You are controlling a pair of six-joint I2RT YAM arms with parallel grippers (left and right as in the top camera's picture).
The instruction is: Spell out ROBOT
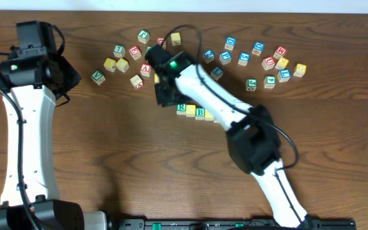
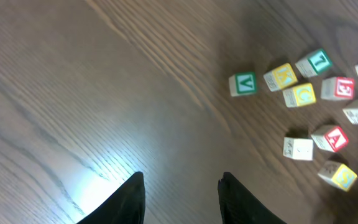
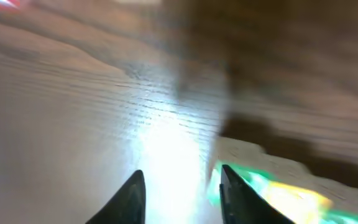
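Observation:
A short row of cubes lies mid-table: green-framed R point(image 1: 181, 108), a yellow-faced cube point(image 1: 190, 111), green-framed B point(image 1: 200, 114), and a further cube partly hidden under my right arm. My right gripper point(image 1: 165, 97) hovers just left of and above the row's R end. In the right wrist view my right gripper point(image 3: 182, 172) is open over bare wood, with the blurred green and yellow row point(image 3: 272, 194) beside its right finger. My left gripper point(image 1: 69, 78) point(image 2: 182, 177) is open and empty at the far left. I cannot tell which blue-framed cube is the T.
Loose cubes are scattered along the back of the table point(image 1: 107, 160), including a blue-framed group point(image 1: 243, 59) at the right. Near the left gripper lie a green V point(image 2: 243, 83), yellow K point(image 2: 281, 76), yellow C point(image 2: 299, 94) and red A point(image 2: 329, 137).

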